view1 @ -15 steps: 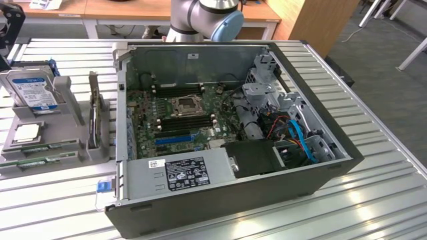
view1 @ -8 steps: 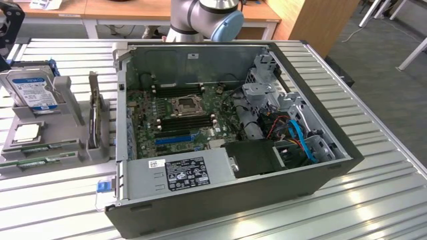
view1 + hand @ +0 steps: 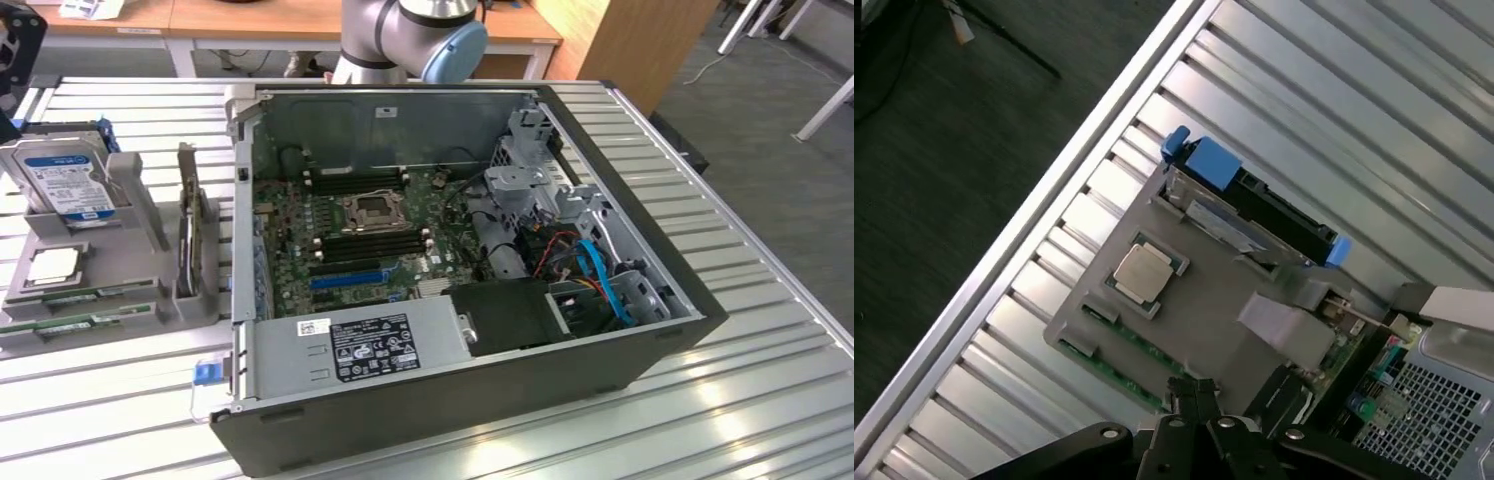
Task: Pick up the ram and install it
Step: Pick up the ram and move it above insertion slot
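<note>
The ram point(image 3: 78, 298) is a thin green stick lying in a slot along the near edge of the grey parts tray point(image 3: 134, 250). A second green stick point(image 3: 67, 324) lies just in front of it. In the wrist view the ram point(image 3: 1122, 368) runs along the tray's edge, right by my gripper point(image 3: 1194, 392). The gripper hangs high above the tray, shut, with nothing between its fingertips. The open computer case point(image 3: 641, 340) shows the motherboard's black slots point(image 3: 380, 245) on both sides of the processor socket point(image 3: 370, 211).
On the tray stand a hard drive with a blue-and-white label point(image 3: 67, 185) and a square silver processor chip point(image 3: 51, 263). A tall card point(image 3: 191, 235) stands on edge at the tray's right. The power supply point(image 3: 360, 345) and a tangle of cables point(image 3: 587, 270) fill the case's near and right side.
</note>
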Motion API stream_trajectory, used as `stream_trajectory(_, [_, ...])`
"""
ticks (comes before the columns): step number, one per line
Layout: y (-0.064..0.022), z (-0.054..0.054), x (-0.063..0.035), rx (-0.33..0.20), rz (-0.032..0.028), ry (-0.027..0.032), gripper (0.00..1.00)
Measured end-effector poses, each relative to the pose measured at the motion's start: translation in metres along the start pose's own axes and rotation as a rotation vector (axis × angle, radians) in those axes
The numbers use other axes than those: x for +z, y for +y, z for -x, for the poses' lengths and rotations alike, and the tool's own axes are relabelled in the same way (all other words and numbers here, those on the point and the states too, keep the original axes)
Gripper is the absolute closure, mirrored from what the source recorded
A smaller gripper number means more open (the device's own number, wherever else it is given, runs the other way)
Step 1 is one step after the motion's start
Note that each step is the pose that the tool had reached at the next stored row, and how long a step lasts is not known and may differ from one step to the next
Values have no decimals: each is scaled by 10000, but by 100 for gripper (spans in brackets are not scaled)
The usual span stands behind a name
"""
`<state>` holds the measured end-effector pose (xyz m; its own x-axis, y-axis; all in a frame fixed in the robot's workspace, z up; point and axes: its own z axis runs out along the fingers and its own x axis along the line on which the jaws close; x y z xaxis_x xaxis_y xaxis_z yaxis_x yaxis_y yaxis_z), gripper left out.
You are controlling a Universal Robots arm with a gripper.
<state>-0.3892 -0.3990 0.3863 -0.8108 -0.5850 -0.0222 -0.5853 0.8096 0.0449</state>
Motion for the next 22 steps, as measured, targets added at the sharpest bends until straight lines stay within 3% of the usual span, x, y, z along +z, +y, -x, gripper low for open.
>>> stream_trajectory(22, [0,0,4,-3990,89,180,90])
